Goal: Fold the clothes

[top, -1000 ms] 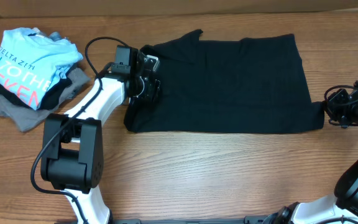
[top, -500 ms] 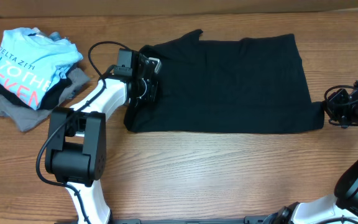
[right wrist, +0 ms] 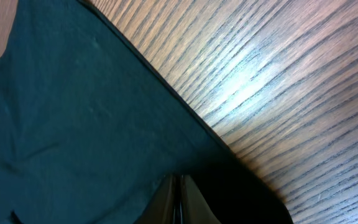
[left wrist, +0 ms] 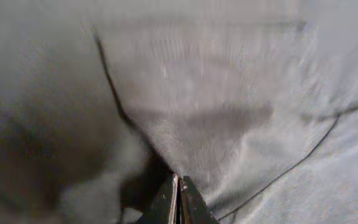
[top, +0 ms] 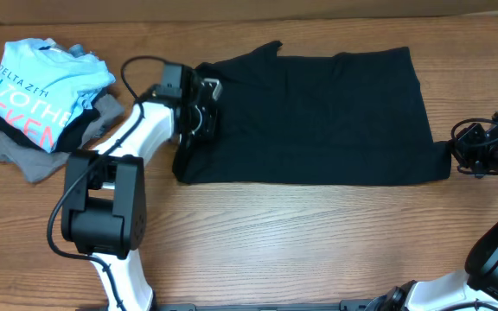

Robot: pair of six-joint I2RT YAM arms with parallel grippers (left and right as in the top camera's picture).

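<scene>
On a brown wooden table (top: 318, 250), the right gripper (right wrist: 179, 198) pinches tight on the near right corner of a spread black cloth garment (top: 318, 112). The left gripper (left wrist: 178, 198) clamps its left edge. Far left, a light-blue printed T-shirt (top: 41, 78) tops a pile.

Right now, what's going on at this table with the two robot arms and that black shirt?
Both arms are working on a black shirt spread on the wooden table. The left gripper is pinched shut on one end of the shirt, and the right gripper is shut on a corner at the opposite end. Its near side is already partly folded over. A pile of other clothes sits off beside the left arm.
</scene>
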